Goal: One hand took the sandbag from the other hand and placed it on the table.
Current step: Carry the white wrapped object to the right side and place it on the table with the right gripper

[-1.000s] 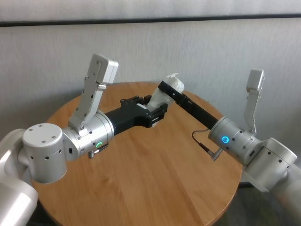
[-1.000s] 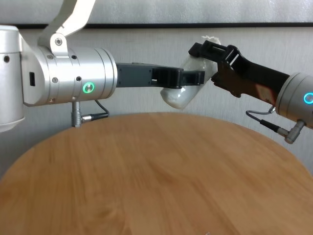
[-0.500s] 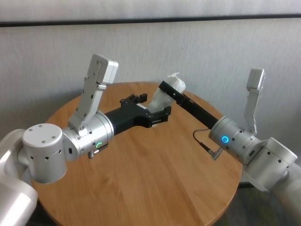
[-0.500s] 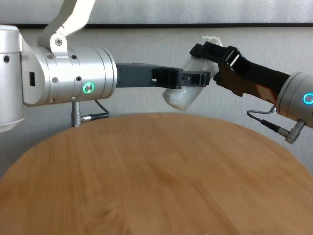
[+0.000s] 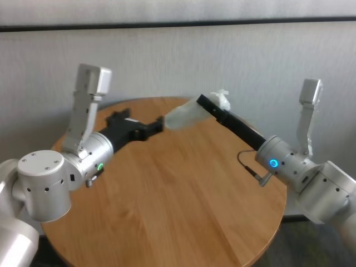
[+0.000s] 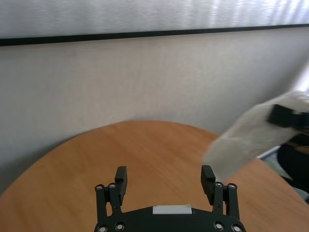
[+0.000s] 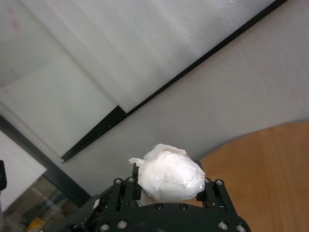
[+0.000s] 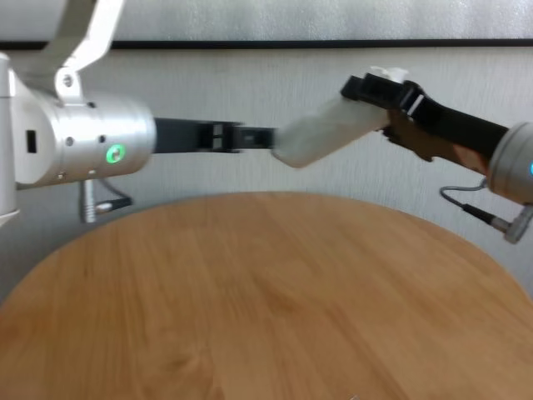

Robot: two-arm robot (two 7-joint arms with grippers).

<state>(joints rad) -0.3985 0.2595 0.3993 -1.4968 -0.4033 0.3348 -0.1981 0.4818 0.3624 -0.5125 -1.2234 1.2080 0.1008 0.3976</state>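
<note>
The white sandbag (image 5: 186, 115) hangs in the air above the far part of the round wooden table (image 5: 183, 194). My blue-ringed right gripper (image 5: 204, 104) is shut on its crimped end. In the right wrist view the sandbag (image 7: 169, 176) bulges between the fingers of the right gripper (image 7: 169, 187). My green-ringed left gripper (image 5: 151, 128) stands open just left of the sandbag's free end, apart from it. In the left wrist view the left gripper (image 6: 164, 176) holds nothing, and the sandbag (image 6: 246, 140) is off to one side. From the chest the sandbag (image 8: 329, 133) slants down toward the left gripper (image 8: 262, 137).
A grey wall with a dark horizontal strip (image 5: 178, 23) runs behind the table. Both forearms reach over the table's far half, well above the table (image 8: 266, 308).
My left gripper opened, let go of the sandbag and drew back to the left. The right gripper kept its hold and shifted slightly right, and the sandbag now sticks out freely.
</note>
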